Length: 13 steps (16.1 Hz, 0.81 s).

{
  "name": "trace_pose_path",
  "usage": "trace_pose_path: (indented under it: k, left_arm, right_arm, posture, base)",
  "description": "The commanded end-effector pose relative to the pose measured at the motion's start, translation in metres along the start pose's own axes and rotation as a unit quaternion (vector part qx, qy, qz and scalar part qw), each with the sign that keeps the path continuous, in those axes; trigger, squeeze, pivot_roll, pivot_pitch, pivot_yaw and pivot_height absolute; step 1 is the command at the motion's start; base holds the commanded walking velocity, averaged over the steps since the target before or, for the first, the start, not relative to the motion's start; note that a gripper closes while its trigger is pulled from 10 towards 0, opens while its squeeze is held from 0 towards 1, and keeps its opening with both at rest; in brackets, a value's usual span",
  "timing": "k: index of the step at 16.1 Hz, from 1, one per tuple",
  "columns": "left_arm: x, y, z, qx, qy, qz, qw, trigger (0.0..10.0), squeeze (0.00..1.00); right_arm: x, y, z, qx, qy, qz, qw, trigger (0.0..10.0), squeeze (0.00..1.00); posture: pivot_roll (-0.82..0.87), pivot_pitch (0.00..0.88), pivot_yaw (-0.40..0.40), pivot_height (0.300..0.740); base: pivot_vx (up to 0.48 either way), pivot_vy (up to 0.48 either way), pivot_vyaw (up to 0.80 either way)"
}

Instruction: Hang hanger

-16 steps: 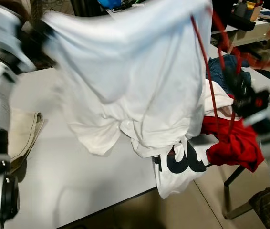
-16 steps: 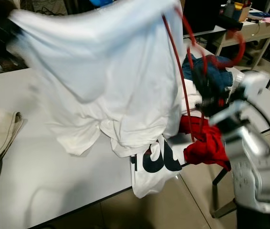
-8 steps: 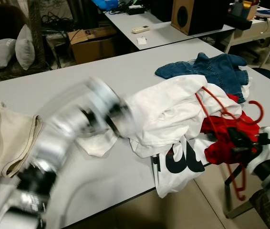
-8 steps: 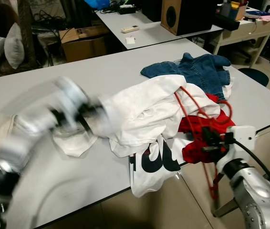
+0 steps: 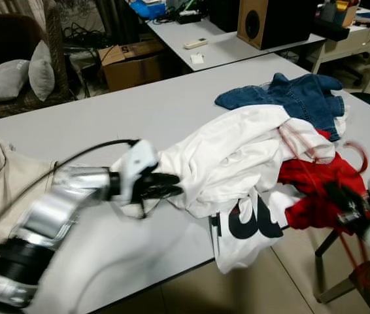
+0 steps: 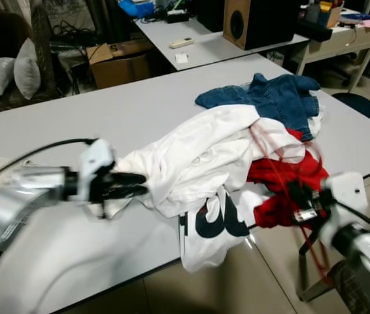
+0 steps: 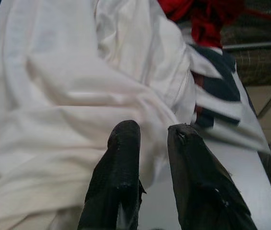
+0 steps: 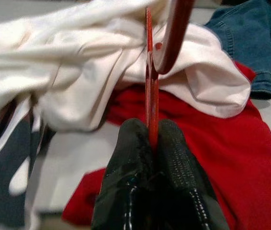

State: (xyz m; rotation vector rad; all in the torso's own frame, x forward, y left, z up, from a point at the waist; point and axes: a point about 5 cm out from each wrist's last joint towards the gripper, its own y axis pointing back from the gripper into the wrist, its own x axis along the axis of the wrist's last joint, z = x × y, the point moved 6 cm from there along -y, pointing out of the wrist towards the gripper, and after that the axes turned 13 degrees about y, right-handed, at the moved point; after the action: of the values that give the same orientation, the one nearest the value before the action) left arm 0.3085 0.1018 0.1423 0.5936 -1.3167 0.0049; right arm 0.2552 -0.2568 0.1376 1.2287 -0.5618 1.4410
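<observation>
I'm seeing the shirt (image 5: pixel 231 157) lying heaped on the tabletop (image 5: pixel 106 124), jeans (image 5: pixel 289 98) lying behind it, another garment (image 5: pixel 316 190) sitting to its right at the tabletop's edge, and a printed piece (image 5: pixel 244 229) hanging over the front edge.

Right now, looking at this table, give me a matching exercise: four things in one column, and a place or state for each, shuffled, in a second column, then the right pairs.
Column one:
1. red hanger
2. denim jacket
3. white t-shirt
4. left gripper

Column two:
A. heaped mid-table, part drooping over the near edge
B. pinched between the right gripper fingertips
C. at the heap's left edge, fingers slightly apart
D. on the table behind the heap

Pairs: 1-B, 2-D, 3-A, 4-C
</observation>
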Motion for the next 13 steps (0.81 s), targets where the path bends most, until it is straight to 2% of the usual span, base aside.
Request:
trace_pose_path:
  k: [1,3,5,6,7,8,9,10,11,12,13]
  left_arm:
    - [-0.003,0.011,-0.006,0.001,-0.006,-0.013,1.000,10.0,1.00]
    - [-0.006,0.031,-0.029,0.043,-0.015,-0.038,0.998,10.0,1.00]
    - [0.004,0.037,-0.056,0.106,-0.047,-0.024,0.993,10.0,1.00]
    - [0.010,0.034,-0.075,0.150,-0.084,-0.014,0.985,10.0,1.00]
    - [0.009,0.027,-0.085,0.172,-0.134,-0.029,0.976,10.0,1.00]
    - [0.008,0.023,-0.088,0.175,-0.150,-0.035,0.972,10.0,1.00]
    - [0.006,0.014,-0.093,0.183,-0.191,-0.052,0.963,10.0,1.00]
    - [-0.009,0.008,-0.095,0.170,-0.226,-0.096,0.954,10.0,0.83]
    - [-0.019,0.006,-0.093,0.148,-0.241,-0.125,0.951,10.0,0.14]
    - [-0.025,0.006,-0.092,0.135,-0.250,-0.141,0.948,10.0,0.00]
    - [-0.029,0.006,-0.094,0.133,-0.264,-0.153,0.943,10.0,0.00]
  right_arm:
    - [0.002,0.007,-0.011,0.047,0.008,-0.006,0.999,10.0,0.00]
    - [-0.005,0.028,-0.021,0.108,0.043,-0.048,0.992,10.0,0.00]
    - [0.000,0.038,-0.015,0.110,0.050,-0.049,0.992,10.0,0.00]
    - [0.008,0.041,-0.010,0.104,0.053,-0.037,0.992,10.0,0.00]
    - [0.015,0.042,-0.008,0.105,0.063,-0.027,0.992,10.0,0.00]
    - [0.017,0.043,-0.008,0.106,0.067,-0.024,0.992,10.0,0.00]
    - [0.021,0.044,-0.008,0.109,0.076,-0.020,0.991,10.0,0.00]
    - [0.024,0.046,-0.007,0.102,0.082,-0.015,0.991,10.0,0.00]
    - [0.026,0.047,-0.008,0.096,0.080,-0.011,0.992,10.0,0.00]
    - [0.027,0.048,-0.009,0.094,0.078,-0.008,0.992,10.0,0.00]
    - [0.027,0.049,-0.011,0.091,0.077,-0.007,0.993,10.0,0.00]
  posture:
    - [-0.06,0.000,0.127,0.740]
    - [-0.06,0.000,0.137,0.740]
    - [-0.05,0.000,0.138,0.740]
    - [-0.05,0.000,0.139,0.740]
    - [-0.06,0.000,0.144,0.740]
    - [-0.06,0.000,0.147,0.740]
    - [-0.06,0.000,0.154,0.740]
    - [-0.07,0.000,0.168,0.740]
    - [-0.07,0.000,0.178,0.740]
    - [-0.07,0.000,0.190,0.740]
    - [-0.07,0.000,0.200,0.740]
  base:
    - [0.000,0.000,0.00]
    - [0.000,0.000,0.00]
    - [0.000,0.000,0.00]
    - [0.000,0.000,0.00]
    - [0.000,0.000,0.00]
    - [0.000,0.000,0.00]
    - [0.000,0.000,0.00]
    - [0.000,0.000,0.00]
    - [0.000,0.000,0.00]
    - [0.000,0.000,0.00]
    - [0.000,0.000,0.00]
